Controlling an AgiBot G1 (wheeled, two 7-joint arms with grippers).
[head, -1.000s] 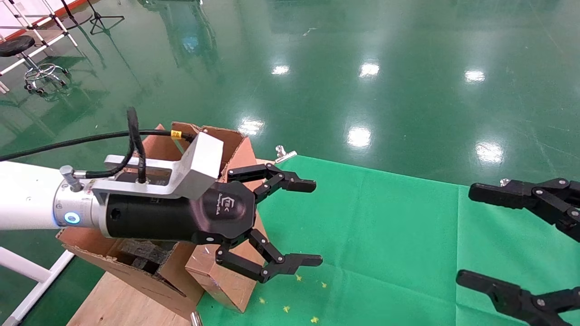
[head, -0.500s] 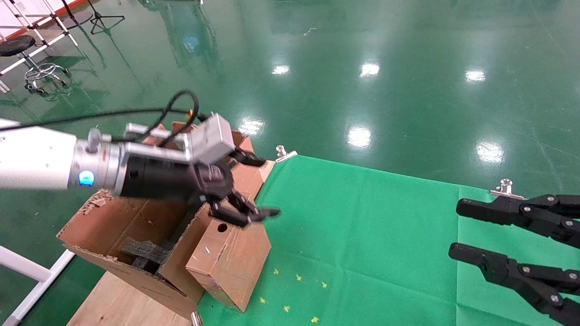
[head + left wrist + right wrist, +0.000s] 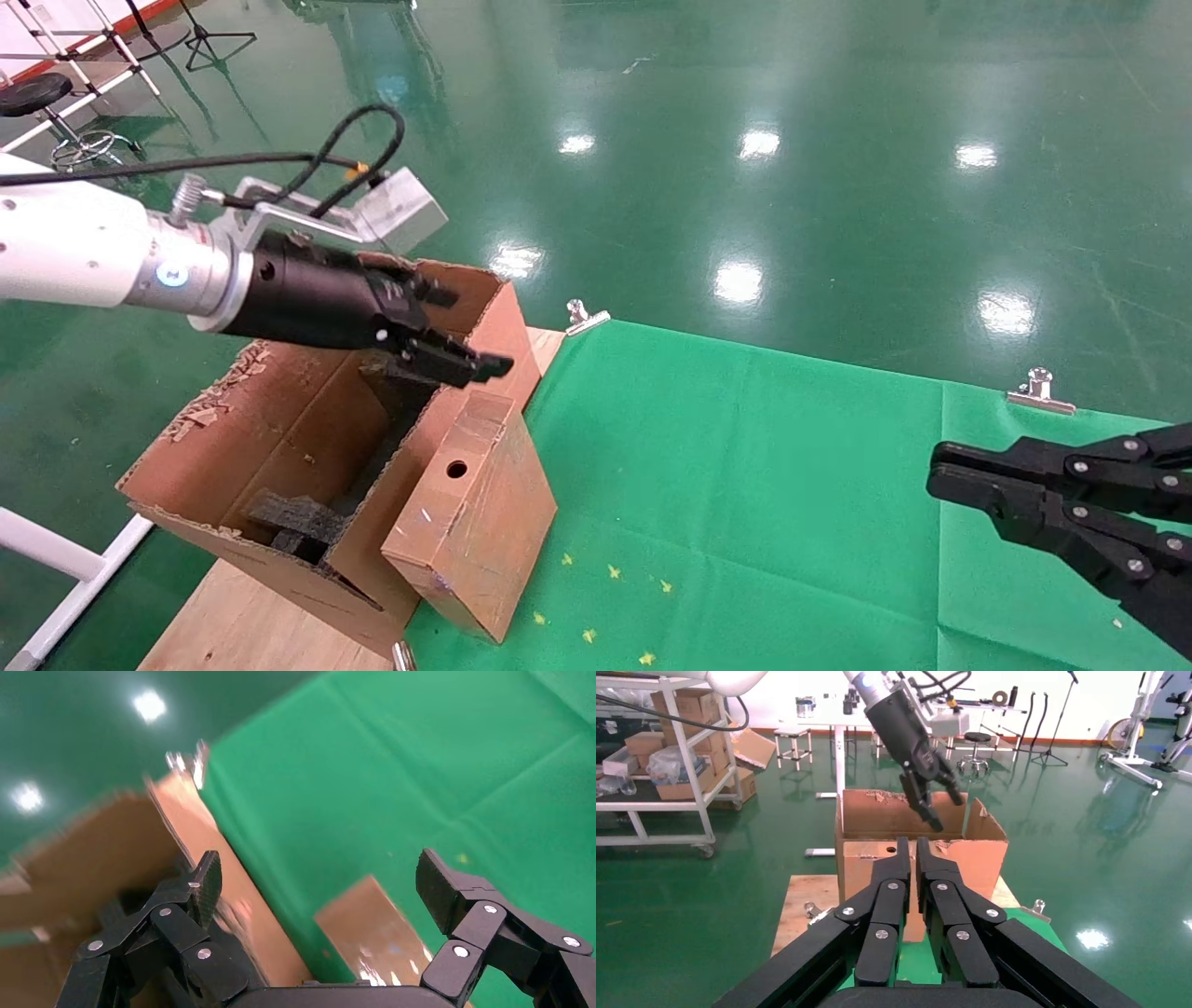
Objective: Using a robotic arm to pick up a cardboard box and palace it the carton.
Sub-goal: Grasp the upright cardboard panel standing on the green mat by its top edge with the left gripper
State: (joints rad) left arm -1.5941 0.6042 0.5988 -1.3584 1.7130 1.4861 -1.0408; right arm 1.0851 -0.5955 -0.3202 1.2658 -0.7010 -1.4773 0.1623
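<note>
Surface: green cloth (image 3: pixel 792 485) held by metal clips (image 3: pixel 1040 391) over a wooden board (image 3: pixel 242 624); glossy green floor (image 3: pixel 745 140) beyond, shelving (image 3: pixel 673 748) at the room's far side. No writing legible.

Cardboard box (image 3: pixel 475 522), smooth brown with a round hole, leans against the outside of the ragged-edged corrugated carton (image 3: pixel 279 438), black foam (image 3: pixel 298 527) inside.

Left gripper (image 3: pixel 447 335) hovers above the carton, fingers spread, empty. Right gripper (image 3: pixel 910 857) is parked, fingers pressed together.
</note>
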